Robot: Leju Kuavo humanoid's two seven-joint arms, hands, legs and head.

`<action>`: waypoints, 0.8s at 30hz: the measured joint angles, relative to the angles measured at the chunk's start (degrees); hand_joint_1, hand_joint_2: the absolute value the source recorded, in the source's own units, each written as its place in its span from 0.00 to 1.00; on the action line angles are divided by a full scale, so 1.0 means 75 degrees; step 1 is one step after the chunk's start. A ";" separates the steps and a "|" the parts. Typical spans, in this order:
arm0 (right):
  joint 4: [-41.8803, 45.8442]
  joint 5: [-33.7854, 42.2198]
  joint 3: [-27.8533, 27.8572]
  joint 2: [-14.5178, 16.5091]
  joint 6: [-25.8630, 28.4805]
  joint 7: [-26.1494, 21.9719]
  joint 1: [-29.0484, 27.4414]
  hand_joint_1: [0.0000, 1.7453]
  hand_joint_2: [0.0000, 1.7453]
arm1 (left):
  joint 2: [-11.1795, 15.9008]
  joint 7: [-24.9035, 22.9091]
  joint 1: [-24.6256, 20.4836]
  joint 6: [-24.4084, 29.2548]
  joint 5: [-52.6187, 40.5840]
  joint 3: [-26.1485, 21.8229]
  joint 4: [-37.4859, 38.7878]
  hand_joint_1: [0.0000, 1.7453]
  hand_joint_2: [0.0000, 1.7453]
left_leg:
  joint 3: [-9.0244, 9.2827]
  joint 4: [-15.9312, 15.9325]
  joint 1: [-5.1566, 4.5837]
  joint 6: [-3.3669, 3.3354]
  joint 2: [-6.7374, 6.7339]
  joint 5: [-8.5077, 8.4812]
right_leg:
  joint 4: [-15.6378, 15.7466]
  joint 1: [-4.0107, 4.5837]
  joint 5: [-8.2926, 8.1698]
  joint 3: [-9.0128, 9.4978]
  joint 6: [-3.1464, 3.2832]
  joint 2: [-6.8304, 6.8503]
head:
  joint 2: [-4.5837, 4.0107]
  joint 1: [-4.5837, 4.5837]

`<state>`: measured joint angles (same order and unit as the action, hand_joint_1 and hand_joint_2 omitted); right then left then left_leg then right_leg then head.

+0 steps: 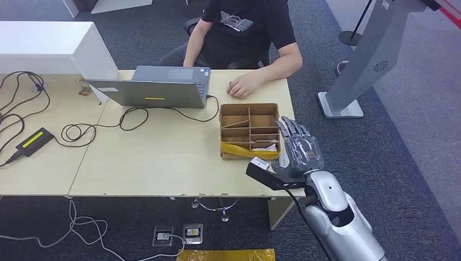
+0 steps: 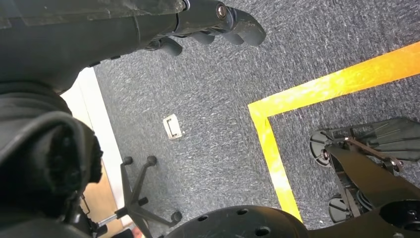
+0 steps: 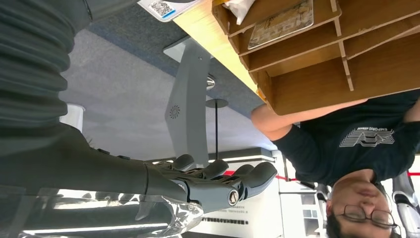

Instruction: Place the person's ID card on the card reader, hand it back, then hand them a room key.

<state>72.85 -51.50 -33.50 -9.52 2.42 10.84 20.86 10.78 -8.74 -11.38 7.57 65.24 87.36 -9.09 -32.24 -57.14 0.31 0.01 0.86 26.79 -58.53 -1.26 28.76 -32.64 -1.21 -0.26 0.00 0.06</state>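
Right hand (image 1: 298, 148) empty with fingers spread, hovered beside the wooden box (image 1: 250, 130) on the bench (image 1: 163, 157), left hand (image 2: 208, 22) hung empty, fingers loosely curled, over carpet (image 2: 208, 109).

A brown wooden divided box (image 1: 249, 130) sits flat on the worktop (image 1: 163, 157), near its right edge. In its compartments nearest the robot lie a crumpled white scrap (image 1: 266, 145) and a patterned card (image 3: 281, 23).
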 joint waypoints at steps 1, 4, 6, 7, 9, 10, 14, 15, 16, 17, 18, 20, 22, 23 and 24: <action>-0.0033 0.0000 -0.0011 0.0016 0.0001 -0.0001 0.0009 0.00 1.00 | -0.0003 -0.0001 0.0000 -0.0001 0.0001 0.0000 0.0000 0.00 0.00 | 0.0000 0.0000 0.0000 0.0000 0.0000 0.0000 | 0.0000 0.0000 0.0000 -0.0001 0.0000 0.0000 | 0.0000 0.0000; -0.0115 -0.0001 -0.0040 0.0054 0.0004 -0.0002 0.0027 0.00 1.00 | -0.0007 -0.0007 0.0000 -0.0001 0.0001 0.0000 0.0000 0.00 0.00 | -0.0001 0.0000 0.0000 0.0000 0.0000 0.0000 | 0.0000 0.0000 0.0000 -0.0002 0.0000 0.0000 | 0.0000 0.0000; -0.0160 0.0017 -0.0066 0.0063 0.0017 -0.0009 0.0044 0.00 1.00 | -0.0009 -0.0009 0.0000 -0.0002 -0.0003 0.0000 0.0000 0.00 0.00 | -0.0002 0.0000 0.0000 0.0000 0.0000 0.0000 | 0.0000 0.0000 0.0000 -0.0003 0.0000 0.0000 | 0.0000 -0.0001; -0.0181 0.0039 -0.0079 0.0063 0.0029 -0.0014 0.0061 0.00 1.00 | -0.0010 -0.0009 0.0000 -0.0006 -0.0013 0.0000 0.0000 0.00 0.00 | -0.0002 0.0000 0.0000 0.0000 0.0000 0.0000 | 0.0000 0.0000 0.0000 -0.0003 0.0000 0.0000 | 0.0000 -0.0001; -0.0226 0.0106 -0.0097 0.0063 0.0063 -0.0018 0.0107 0.00 1.00 | -0.0012 -0.0009 0.0000 -0.0017 -0.0047 0.0000 0.0000 0.00 0.00 | -0.0002 0.0000 0.0000 0.0000 0.0000 0.0000 | 0.0000 0.0000 0.0000 -0.0004 0.0000 0.0000 | 0.0000 -0.0001; -0.0244 0.0135 -0.0101 0.0063 0.0079 -0.0015 0.0127 0.00 1.00 | -0.0012 -0.0009 0.0000 -0.0022 -0.0061 0.0000 0.0000 0.00 0.00 | -0.0002 0.0000 0.0000 0.0000 0.0000 0.0000 | 0.0000 0.0000 0.0000 -0.0004 0.0000 0.0000 | 0.0000 -0.0001; -0.0353 0.0138 -0.0123 0.0062 0.0145 0.0055 0.0160 0.00 1.00 | -0.0010 0.0032 0.0000 -0.0058 -0.0130 0.0002 0.0000 0.00 0.00 | -0.0002 0.0000 0.0000 0.0000 0.0000 0.0000 | 0.0000 0.0000 0.0000 -0.0005 0.0000 0.0000 | 0.0000 0.0000; -0.0383 0.0098 -0.0134 0.0061 0.0156 0.0095 0.0163 0.00 1.00 | -0.0009 0.0058 0.0000 -0.0083 -0.0159 0.0003 0.0000 0.00 0.00 | -0.0002 0.0000 0.0000 0.0000 0.0000 0.0000 | 0.0000 0.0000 0.0000 -0.0005 0.0000 -0.0001 | 0.0000 0.0000; -0.0410 0.0056 -0.0145 0.0060 0.0164 0.0128 0.0164 0.00 1.00 | -0.0008 0.0083 0.0000 -0.0108 -0.0189 0.0003 0.0000 0.00 0.00 | -0.0003 0.0000 0.0000 0.0000 0.0000 0.0000 | 0.0000 0.0000 0.0000 -0.0005 0.0000 -0.0001 | 0.0000 -0.0001; -0.0439 0.0028 -0.0156 0.0060 0.0168 0.0149 0.0164 0.00 1.00 | -0.0007 0.0102 0.0000 -0.0131 -0.0216 0.0003 0.0000 0.00 0.00 | -0.0003 0.0000 0.0000 0.0000 0.0000 0.0000 | 0.0000 0.0000 0.0000 -0.0006 0.0000 -0.0001 | 0.0000 0.0000; -0.0468 0.0014 -0.0167 0.0060 0.0171 0.0159 0.0164 0.00 1.00 | -0.0005 0.0114 -0.0001 -0.0150 -0.0235 0.0003 0.0000 0.00 0.00 | -0.0003 0.0000 0.0000 0.0000 0.0000 0.0000 | 0.0000 0.0000 0.0000 -0.0007 0.0000 -0.0001 | 0.0000 -0.0001; -0.0526 0.0000 -0.0188 0.0058 0.0180 0.0164 0.0163 0.00 1.00 | -0.0002 0.0121 -0.0001 -0.0159 -0.0258 0.0003 0.0000 0.00 0.00 | -0.0003 0.0000 0.0000 0.0000 -0.0001 0.0000 | 0.0000 0.0000 0.0000 -0.0008 0.0000 -0.0002 | 0.0000 -0.0001; -0.0582 -0.0024 -0.0203 0.0052 0.0190 0.0162 0.0164 0.00 1.00 | 0.0004 0.0122 -0.0001 -0.0160 -0.0271 0.0003 0.0000 0.00 0.00 | -0.0003 0.0000 0.0000 0.0000 -0.0001 0.0000 | 0.0000 0.0000 0.0000 -0.0008 0.0000 -0.0002 | 0.0000 -0.0001; -0.0612 -0.0053 -0.0209 0.0050 0.0204 0.0161 0.0165 0.00 1.00 | 0.0006 0.0122 0.0000 -0.0161 -0.0277 0.0003 0.0000 0.00 0.00 | -0.0004 0.0000 0.0000 0.0000 -0.0001 0.0000 | 0.0000 0.0000 0.0000 -0.0008 0.0000 -0.0002 | 0.0000 -0.0001; -0.0639 -0.0098 -0.0213 0.0049 0.0229 0.0160 0.0169 0.00 1.00 | 0.0008 0.0122 0.0000 -0.0161 -0.0278 0.0003 0.0000 0.00 0.00 | -0.0004 0.0000 0.0000 0.0000 -0.0001 0.0000 | 0.0000 0.0000 0.0000 -0.0008 0.0000 -0.0002 | 0.0000 0.0000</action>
<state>68.06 -52.23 -35.09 -9.15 4.14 12.03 22.13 10.84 -7.82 -11.38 6.36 63.15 87.38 -9.09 -32.28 -57.14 0.31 0.02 0.85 26.79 -58.53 -1.26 28.76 -32.70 -1.21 -0.27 0.00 0.06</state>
